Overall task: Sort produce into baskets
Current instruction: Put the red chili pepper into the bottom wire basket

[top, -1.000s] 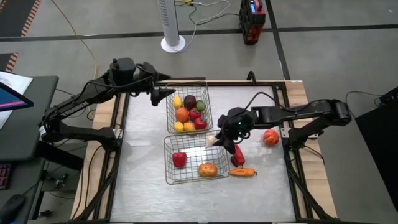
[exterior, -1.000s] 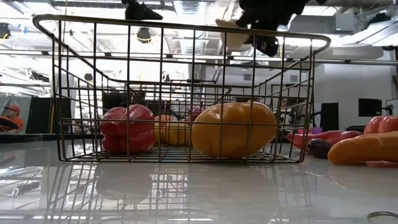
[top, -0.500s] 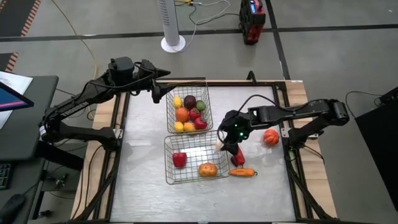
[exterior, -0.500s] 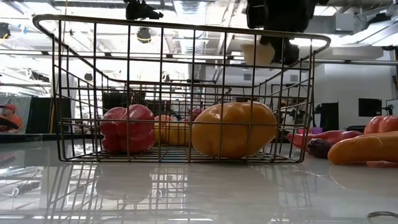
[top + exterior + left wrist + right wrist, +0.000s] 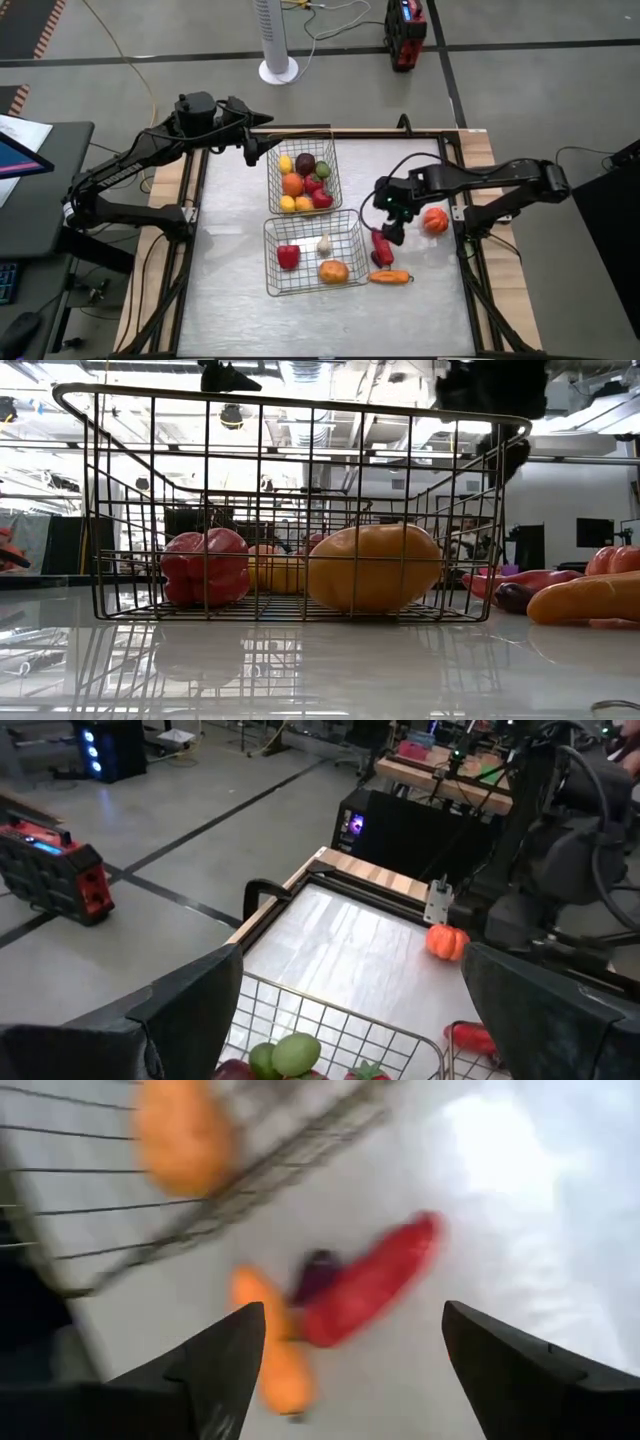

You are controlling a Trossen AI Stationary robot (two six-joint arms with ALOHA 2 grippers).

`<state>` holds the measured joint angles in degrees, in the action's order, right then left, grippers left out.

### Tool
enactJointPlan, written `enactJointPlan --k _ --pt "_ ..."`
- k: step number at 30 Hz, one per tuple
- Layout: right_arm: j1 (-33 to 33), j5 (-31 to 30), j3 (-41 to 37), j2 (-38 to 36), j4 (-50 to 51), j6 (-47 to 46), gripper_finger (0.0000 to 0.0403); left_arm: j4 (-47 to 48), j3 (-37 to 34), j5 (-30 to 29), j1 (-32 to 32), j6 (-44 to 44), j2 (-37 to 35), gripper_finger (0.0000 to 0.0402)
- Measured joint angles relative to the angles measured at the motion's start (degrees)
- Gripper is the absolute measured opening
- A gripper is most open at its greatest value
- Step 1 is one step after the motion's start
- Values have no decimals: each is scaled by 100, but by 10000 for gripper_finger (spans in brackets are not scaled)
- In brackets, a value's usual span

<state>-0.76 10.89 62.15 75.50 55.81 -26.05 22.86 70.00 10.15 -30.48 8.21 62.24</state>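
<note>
Two wire baskets stand mid-table. The far basket [image 5: 304, 178] holds yellow, orange, purple, green and red pieces. The near basket [image 5: 311, 254] holds a red pepper [image 5: 288, 256], a yellow-orange piece [image 5: 334, 271] and a pale white piece [image 5: 324, 244]. On the table to its right lie a red chili [image 5: 381, 250], an orange carrot [image 5: 390, 277] and an orange-red round [image 5: 434, 221]. My right gripper [image 5: 392, 228] is open and empty above the chili [image 5: 370, 1285]. My left gripper [image 5: 262, 150] is open and empty at the far basket's far left corner.
A small dark purple piece [image 5: 318, 1267] lies against the chili, beside the carrot [image 5: 268, 1342]. The table's raised wooden frame [image 5: 470, 200] runs close to the right of the orange-red round. Bare tabletop [image 5: 230, 230] lies left of the baskets.
My right gripper has carried the pale white piece over the near basket's right side and let it go; the piece now lies inside that basket. The gripper has then gone toward the table's right edge, over the chili.
</note>
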Motion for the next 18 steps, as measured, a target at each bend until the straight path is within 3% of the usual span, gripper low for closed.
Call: enactJointPlan --k 3,12,18 --pt "-15 -461 -305 -174 -55 0 321 -1 0 -7 0 27 0 363" --pt "-95 -543 -1524 -88 -1820 -30 303 -7 0 -170 0 193 0 363" --pt "-121 -650 -1748 401 -2382 50 302 -7 0 -310 0 356 0 363"
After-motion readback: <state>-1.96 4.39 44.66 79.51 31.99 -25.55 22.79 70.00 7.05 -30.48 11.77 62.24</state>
